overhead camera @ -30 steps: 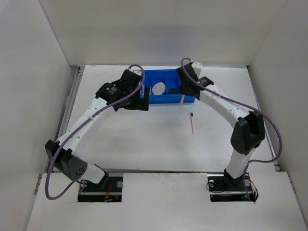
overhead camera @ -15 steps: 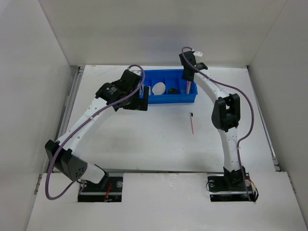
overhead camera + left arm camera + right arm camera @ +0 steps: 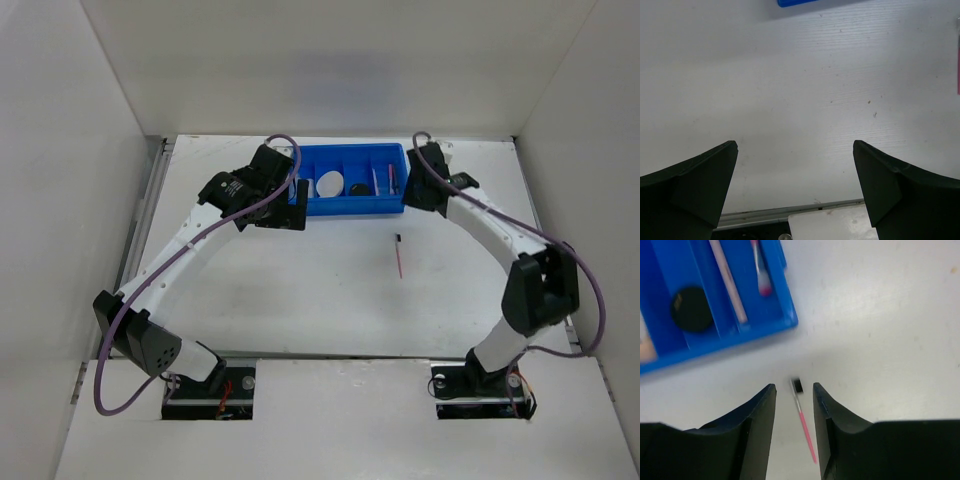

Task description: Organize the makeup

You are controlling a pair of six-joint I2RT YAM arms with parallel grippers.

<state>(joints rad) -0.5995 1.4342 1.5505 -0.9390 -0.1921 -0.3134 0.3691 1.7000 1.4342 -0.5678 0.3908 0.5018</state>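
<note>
Arm bases – two black mounts, lower edge of the top view, set in cut-outs of a white front board. Purple cables loop along both arms.

Table – flat white sheet, matte, with faint specks in the left wrist view. A metal rail runs along its left edge.

Pink pencil – thin, with a dark cap at its far end. It lies alone on the table right of centre, apart from the tray, and shows in the right wrist view through the gap of the fingers.

Left gripper – jaws spread wide, nothing between them, over bare table at the tray's left end.

Right gripper – jaws parted narrowly and empty, above the table at the tray's right end.

Blue tray – divided, centre far. It holds a round white puff, a dark round compact, a beige pencil and a pink-tipped pencil, the two pencils sharing the right-end slot.

Walls – plain white panels on three sides.

Writing – a pale mark on the left arm's wrist, too small to read.
</note>
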